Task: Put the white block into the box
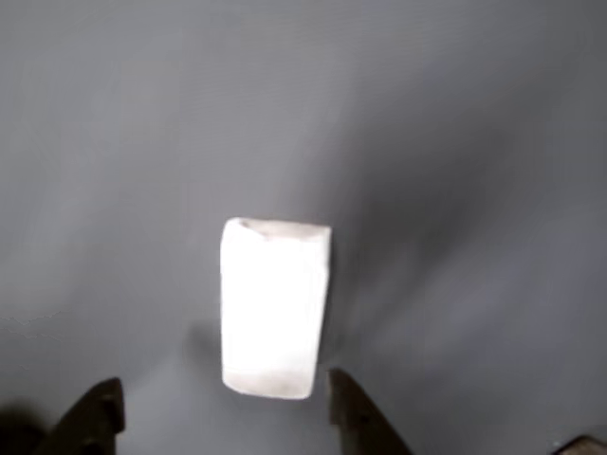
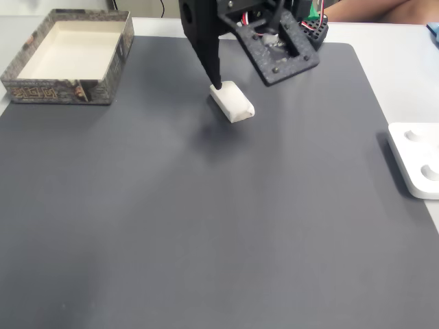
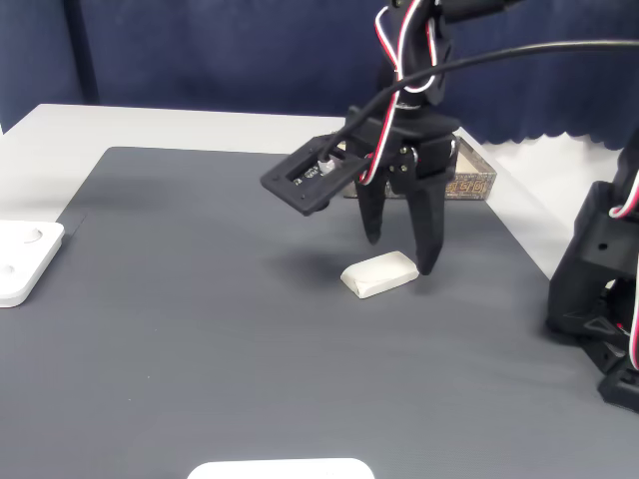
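The white block (image 2: 232, 101) lies flat on the dark grey mat (image 2: 206, 219), and in another fixed view it shows as a white block (image 3: 379, 272) just below the arm. My gripper (image 3: 399, 249) is open, its two black fingers straddling the block's far end and low over the mat. In the other view the white block (image 1: 275, 308) lies just ahead of my gripper (image 1: 225, 412), its near end closer to the right fingertip. The box (image 2: 48, 91), cream inside with a speckled rim, stands at the mat's top left corner, and the box (image 3: 474, 182) shows partly behind the arm.
A white plastic device (image 2: 415, 161) with round recesses lies off the mat's right edge, at the left as the white device (image 3: 25, 254) in another fixed view. A second black arm (image 3: 599, 289) stands at that view's right. A white object (image 3: 280, 469) pokes in at the bottom.
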`<state>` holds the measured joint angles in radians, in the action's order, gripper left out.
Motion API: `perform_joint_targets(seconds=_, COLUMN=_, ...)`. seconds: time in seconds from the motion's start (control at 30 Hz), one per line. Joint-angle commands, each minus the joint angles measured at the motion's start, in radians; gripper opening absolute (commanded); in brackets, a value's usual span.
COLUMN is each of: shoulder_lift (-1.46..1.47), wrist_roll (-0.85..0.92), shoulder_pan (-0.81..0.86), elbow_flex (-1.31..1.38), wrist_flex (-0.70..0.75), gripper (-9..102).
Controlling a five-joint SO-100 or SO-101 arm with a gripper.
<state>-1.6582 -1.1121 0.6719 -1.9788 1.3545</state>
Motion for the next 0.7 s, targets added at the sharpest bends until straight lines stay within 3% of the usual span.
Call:
perform_joint_targets(seconds=0.0, shoulder_lift=-0.003, wrist_roll=0.018, shoulder_pan=0.003, elbow_flex=0.058, wrist_flex=-0.003, gripper=31)
perform_joint_targets(seconds=0.67, shoulder_lift=0.074, wrist_roll=-0.037, shoulder_pan=0.058, elbow_flex=0.054, wrist_flex=-0.144, gripper=38)
